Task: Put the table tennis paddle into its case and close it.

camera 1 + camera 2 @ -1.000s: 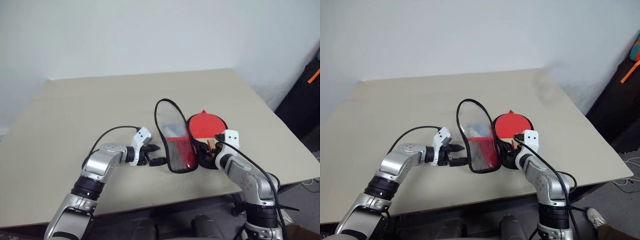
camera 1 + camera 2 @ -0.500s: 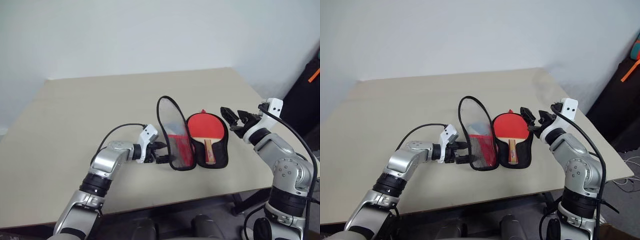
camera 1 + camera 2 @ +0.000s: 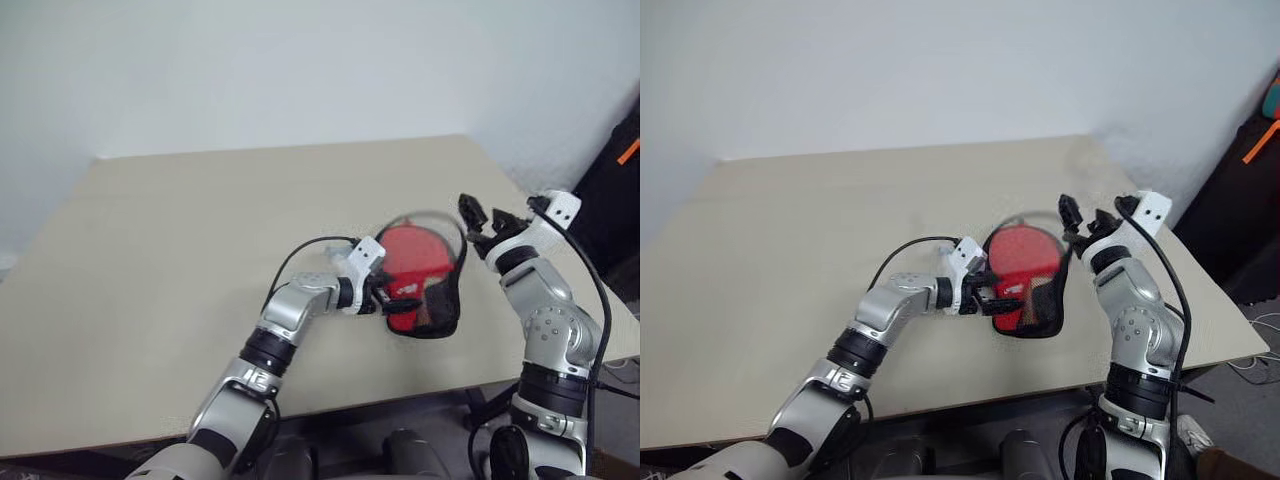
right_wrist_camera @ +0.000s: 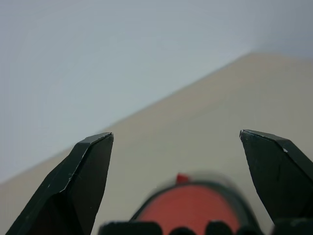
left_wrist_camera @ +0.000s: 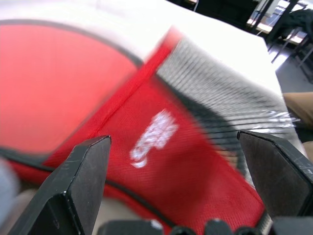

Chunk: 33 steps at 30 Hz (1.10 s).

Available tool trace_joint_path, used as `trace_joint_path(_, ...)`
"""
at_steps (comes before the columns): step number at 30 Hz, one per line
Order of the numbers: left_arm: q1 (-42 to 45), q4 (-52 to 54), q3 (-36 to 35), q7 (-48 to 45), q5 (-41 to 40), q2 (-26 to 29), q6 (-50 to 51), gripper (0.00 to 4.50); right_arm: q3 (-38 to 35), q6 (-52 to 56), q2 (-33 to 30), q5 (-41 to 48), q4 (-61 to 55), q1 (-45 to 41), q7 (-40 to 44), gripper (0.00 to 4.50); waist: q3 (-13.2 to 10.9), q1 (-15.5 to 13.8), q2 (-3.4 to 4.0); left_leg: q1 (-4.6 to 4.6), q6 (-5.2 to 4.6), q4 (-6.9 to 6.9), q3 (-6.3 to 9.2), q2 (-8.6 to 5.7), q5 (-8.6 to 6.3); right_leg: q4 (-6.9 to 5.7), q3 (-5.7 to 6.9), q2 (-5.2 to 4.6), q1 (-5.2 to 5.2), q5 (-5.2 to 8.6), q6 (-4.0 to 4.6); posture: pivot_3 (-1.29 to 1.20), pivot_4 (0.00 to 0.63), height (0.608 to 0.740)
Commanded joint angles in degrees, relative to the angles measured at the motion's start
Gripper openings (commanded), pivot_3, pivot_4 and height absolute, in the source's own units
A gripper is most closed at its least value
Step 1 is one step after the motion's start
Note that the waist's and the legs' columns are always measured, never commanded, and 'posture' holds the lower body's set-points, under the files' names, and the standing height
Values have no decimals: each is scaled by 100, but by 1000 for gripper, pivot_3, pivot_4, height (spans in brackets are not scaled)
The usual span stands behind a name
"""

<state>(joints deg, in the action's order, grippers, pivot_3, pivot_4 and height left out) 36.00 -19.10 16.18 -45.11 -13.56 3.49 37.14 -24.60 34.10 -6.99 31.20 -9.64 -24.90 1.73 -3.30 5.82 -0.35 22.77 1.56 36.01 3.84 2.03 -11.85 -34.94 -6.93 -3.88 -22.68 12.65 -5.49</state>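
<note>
1. left eye view has the table tennis paddle [image 3: 415, 250] lying inside the case [image 3: 432, 300], near the right front corner of the surface [image 3: 150, 260]; its red face shows through the see-through half.
2. a second ago that mesh flap stood upright on its edge beside the paddle. now it has swung over and lies blurred across the red blade, so the flap looks to be coming down or only just down.
3. the left gripper [image 3: 392, 298] has travelled toward the right edge with the flap. it sits at the case's left side, fingers [image 5: 80, 176] spread wide, with the red printed mesh between them, not clamped, as the left wrist view shows.
4. the right gripper [image 3: 484, 222] was low over the handle a second ago. it has since lifted clear and hovers above the right edge, fingers [image 4: 83, 181] open and holding nothing.
5. judged from this, the paddle is in and the folding step is nearly done.
6. whether the flap lies flat all round i cannot tell.
7. the zip looks unclosed, so closing the case is likely what remains.
</note>
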Motion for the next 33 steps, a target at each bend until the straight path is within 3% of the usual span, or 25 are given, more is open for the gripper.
trace_joint_path(1, -22, 293, -499, 408, -245, -9, 531, 4500, -1, -252, -61, -45, 51, -123, -78, 4484, -1, 13, 3, -3, 0, 0, -1, 0, 0, -1, -3, 0, 0, 0, 0, 0, 0, 740)
trace_joint_path(9, -36, 822, -1893, 1194, -1247, 62, 2656, 4500, 263, -495, 27, -224, 203, 17, -100, 4484, -2, 31, 14, -4, 0, 3, 0, 0, 0, -4, -3, 0, 5, 0, 0, 0, 0, 740)
trace_joint_path(20, 457, -180, -1694, 1218, -1488, -711, 3474, 4500, 265, -565, -63, -209, 371, -18, -147, 4484, -3, 1, 13, -4, 1, 6, 4, -4, 0, 7, -2, 0, 15, 0, -1, 0, 0, 740)
trace_joint_path(27, 613, -610, -1615, 1056, -1592, -894, 3599, 4500, 231, -561, -58, -202, 235, 108, -239, 4484, -3, 4, 16, -4, 1, -2, 5, -4, 0, 8, -2, 2, 10, 1, 0, 0, 0, 740)
trace_joint_path(30, 632, -690, -1880, 1186, -1636, -895, 3549, 3880, 208, -572, -72, -195, 223, 137, -268, 4500, -3, 4, 16, -4, 1, 0, 5, -4, 0, 10, -3, 1, 11, 1, 0, 0, 0, 740)
trace_joint_path(33, 616, -730, -2094, 1315, -1650, -865, 3596, 2857, 209, -596, -94, -221, 266, 147, -287, 4500, -4, 4, 16, -2, 1, 0, 5, -4, 0, 9, -3, 1, 8, 1, 0, 0, 0, 740)
